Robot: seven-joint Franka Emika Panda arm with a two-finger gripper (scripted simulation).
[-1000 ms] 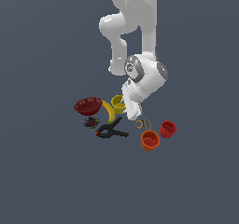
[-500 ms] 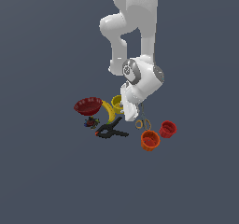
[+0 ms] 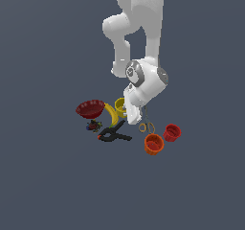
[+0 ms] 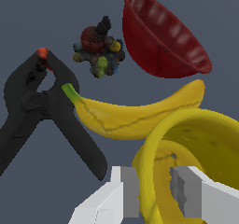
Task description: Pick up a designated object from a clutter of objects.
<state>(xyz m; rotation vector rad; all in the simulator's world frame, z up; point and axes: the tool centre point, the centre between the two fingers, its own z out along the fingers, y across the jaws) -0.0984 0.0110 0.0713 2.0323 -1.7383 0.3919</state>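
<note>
The designated object, a plain yellow cup point(image 3: 119, 103), stands in the clutter between the banana point(image 3: 112, 115) and the white hand. In the wrist view the yellow cup point(image 4: 205, 139) fills the near corner. My gripper point(image 4: 155, 181) straddles its rim, with one finger outside the wall and one inside. The gap between the pads is wider than the thin wall, so the gripper is not yet shut on the cup. In the exterior view the gripper point(image 3: 131, 116) is low over the clutter and hides only part of the cup.
A dark red bowl point(image 3: 90, 109) lies at the exterior view's left, with a tiny multicoloured toy point(image 3: 93, 125) and a black clamp point(image 3: 114, 135) in front. Scissors point(image 3: 146, 126), an orange cup point(image 3: 153, 143) and a red cup point(image 3: 172, 132) sit to the right.
The hand has sunk slightly and shifted a little toward the exterior view's left, onto the yellow cup. The other objects have not moved.
</note>
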